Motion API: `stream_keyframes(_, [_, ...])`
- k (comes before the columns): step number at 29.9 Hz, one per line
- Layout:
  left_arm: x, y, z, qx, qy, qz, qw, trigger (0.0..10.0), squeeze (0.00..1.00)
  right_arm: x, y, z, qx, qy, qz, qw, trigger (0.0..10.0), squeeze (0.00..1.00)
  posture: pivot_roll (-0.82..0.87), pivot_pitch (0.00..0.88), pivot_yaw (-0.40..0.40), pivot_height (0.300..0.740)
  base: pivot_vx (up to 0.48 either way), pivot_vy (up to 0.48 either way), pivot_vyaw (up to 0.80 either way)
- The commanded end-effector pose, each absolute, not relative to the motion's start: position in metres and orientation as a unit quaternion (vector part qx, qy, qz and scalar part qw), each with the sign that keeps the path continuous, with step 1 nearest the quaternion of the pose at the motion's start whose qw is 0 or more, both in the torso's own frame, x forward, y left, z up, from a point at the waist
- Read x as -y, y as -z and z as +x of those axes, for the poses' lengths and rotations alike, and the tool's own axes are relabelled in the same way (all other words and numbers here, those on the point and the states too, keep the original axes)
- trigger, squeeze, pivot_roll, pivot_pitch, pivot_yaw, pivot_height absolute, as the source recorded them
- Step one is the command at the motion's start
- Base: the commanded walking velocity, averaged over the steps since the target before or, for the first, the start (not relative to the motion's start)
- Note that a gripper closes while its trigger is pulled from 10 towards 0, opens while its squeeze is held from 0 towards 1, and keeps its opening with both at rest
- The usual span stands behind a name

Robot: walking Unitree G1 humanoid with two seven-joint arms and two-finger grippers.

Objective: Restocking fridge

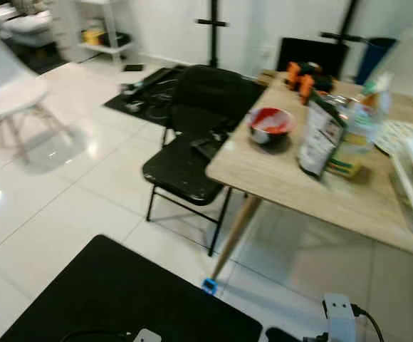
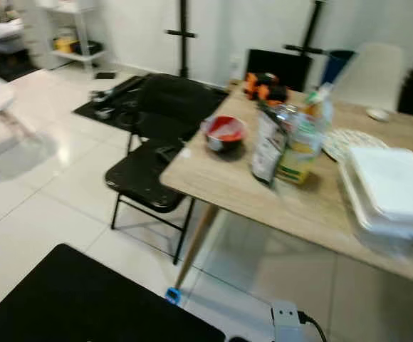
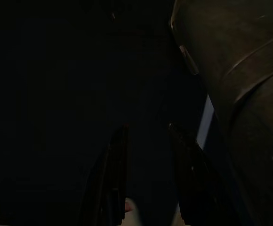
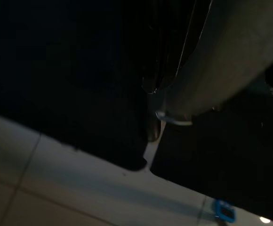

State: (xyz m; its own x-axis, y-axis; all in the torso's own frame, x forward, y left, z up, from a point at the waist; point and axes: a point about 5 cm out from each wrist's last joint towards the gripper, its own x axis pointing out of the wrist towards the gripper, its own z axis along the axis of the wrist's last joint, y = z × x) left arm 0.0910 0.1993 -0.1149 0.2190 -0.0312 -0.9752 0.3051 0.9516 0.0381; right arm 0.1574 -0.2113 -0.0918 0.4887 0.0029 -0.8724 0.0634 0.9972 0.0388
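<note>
So I'm basically at the start of the restock: the long light-wood table with tapered legs (image 2: 313,206) has all the groceries on it, from the stack of white lidded plastic containers (image 2: 391,189) at its right end to the dark printed pouch (image 2: 267,146), the pale printed bag (image 2: 302,142) beside it and the small red-lined bowl (image 2: 225,132) near the left end, and nothing's picked up yet. No fridge anywhere ahead of me, so finding it, grabbing and stowing are all left. Both arms are moving in shade: my left gripper (image 3: 148,179) has its fingers apart around nothing, and my right gripper (image 4: 167,66) I honestly can't tell.
</note>
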Motion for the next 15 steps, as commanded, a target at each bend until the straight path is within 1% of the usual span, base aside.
stream_keyframes(1, [-0.1817,0.1008,0.1446,-0.525,0.11,0.098,0.838,10.0,0.0,0.21,0.0923,0.1569,-0.508,0.018,0.036,0.86,10.0,0.0,-0.01,0.0,-0.016,0.74,0.0,0.0,-0.75])
stream_keyframes(15, [-0.1814,0.1012,0.1435,-0.526,0.111,0.098,0.838,10.0,0.0,0.2094,0.0939,0.1531,-0.511,0.022,0.043,0.858,10.0,0.0,-0.02,0.0,-0.01,0.74,0.0,0.0,-0.75])
